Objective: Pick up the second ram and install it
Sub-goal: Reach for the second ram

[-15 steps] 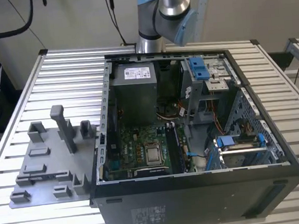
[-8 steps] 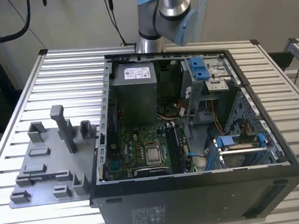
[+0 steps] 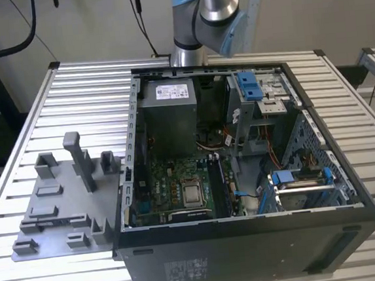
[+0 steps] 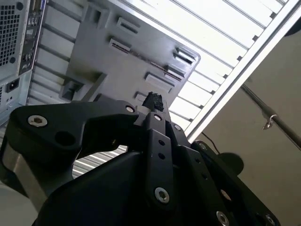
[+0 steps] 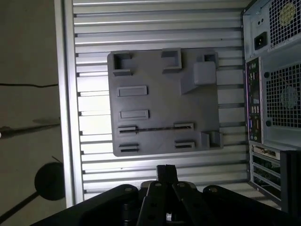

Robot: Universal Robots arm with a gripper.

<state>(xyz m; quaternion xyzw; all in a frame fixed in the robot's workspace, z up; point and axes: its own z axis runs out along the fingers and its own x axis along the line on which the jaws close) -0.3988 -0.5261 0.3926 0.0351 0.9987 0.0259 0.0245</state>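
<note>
Grey plastic holder plate [image 3: 65, 202] lies near, at the exterior view's left of the open computer case [image 3: 250, 253]. The second ram [image 5: 155, 128] stands edgewise in its slots. The gripper [image 5: 166, 168] hangs above, clenched and empty.

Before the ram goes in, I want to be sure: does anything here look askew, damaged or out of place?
Nothing stands out. The holder plate lies flat on the table beside the open case, and nothing looks spilled or broken. The gripper hangs above the table near the plate.
</note>
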